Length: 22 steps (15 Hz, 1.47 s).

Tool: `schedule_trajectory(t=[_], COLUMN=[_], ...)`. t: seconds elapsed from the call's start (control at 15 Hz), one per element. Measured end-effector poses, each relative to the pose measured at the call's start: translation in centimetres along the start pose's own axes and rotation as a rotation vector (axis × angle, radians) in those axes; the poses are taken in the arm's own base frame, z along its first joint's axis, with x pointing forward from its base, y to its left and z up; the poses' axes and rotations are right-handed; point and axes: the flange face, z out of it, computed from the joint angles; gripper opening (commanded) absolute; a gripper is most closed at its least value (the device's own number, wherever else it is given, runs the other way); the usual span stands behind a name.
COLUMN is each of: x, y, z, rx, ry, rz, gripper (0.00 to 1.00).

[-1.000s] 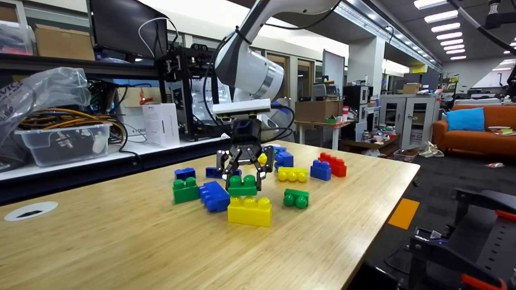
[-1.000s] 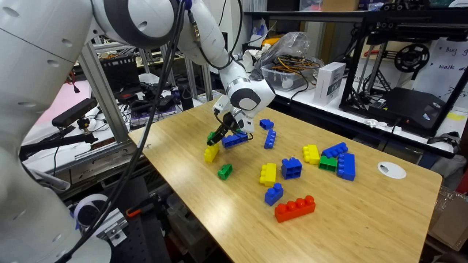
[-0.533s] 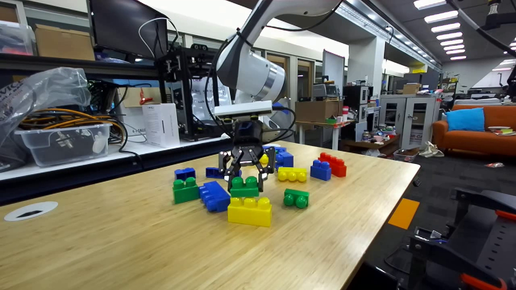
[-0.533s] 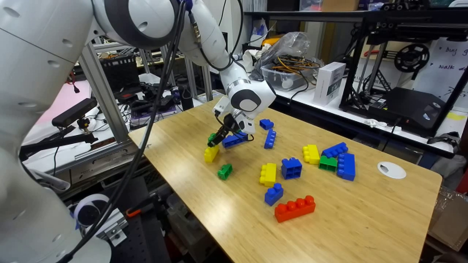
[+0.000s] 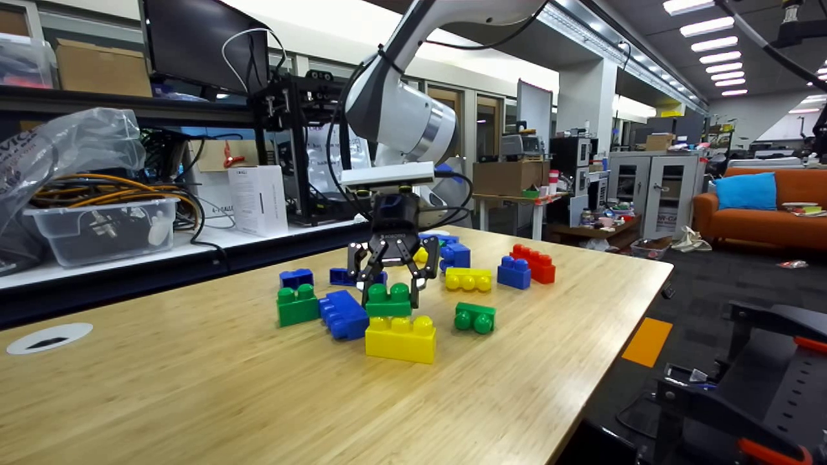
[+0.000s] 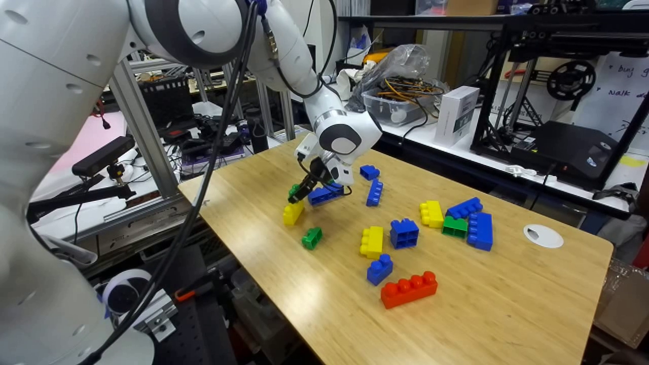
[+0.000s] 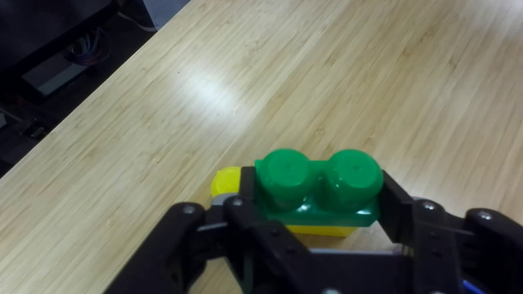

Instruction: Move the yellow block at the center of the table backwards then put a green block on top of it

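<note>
My gripper (image 5: pixel 390 297) is shut on the green block (image 5: pixel 389 309), with a finger against each end. In the wrist view the green block (image 7: pixel 288 171) sits studs up between the fingertips (image 7: pixel 316 188). The yellow block (image 5: pixel 400 347) stands studs up on the table (image 5: pixel 258 400). The green block is directly above its studs, shifted towards one end; I cannot tell whether they touch. In the wrist view one stud of the yellow block (image 7: pixel 226 181) shows beside a finger. The green block (image 6: pixel 293 191) and yellow block (image 6: pixel 292 214) also show in an exterior view, partly behind the gripper.
A loose green brick (image 5: pixel 475 318) lies on its side near the yellow block. A blue brick (image 5: pixel 344 315) and another green brick (image 5: pixel 298 305) are close on the other side. Several yellow, blue and red bricks (image 6: pixel 408 290) are spread farther along the table.
My gripper and the green block shifted slightly sideways over the yellow block, then slid back a little. They are marginally lower than a second ago. The yellow block has hardly moved.
</note>
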Motion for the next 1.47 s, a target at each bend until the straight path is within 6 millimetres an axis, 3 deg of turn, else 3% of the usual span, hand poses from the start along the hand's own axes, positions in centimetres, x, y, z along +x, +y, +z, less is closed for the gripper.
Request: schedule_trajectory(t=[0.67,1.47], x=[0.1,0.4], y=[0.2,0.5], z=[1.3,1.3], rx=[0.038,0.059], ry=[-0.002,-0.020], rz=[0.024,0.045], gripper=[0.45,0.45])
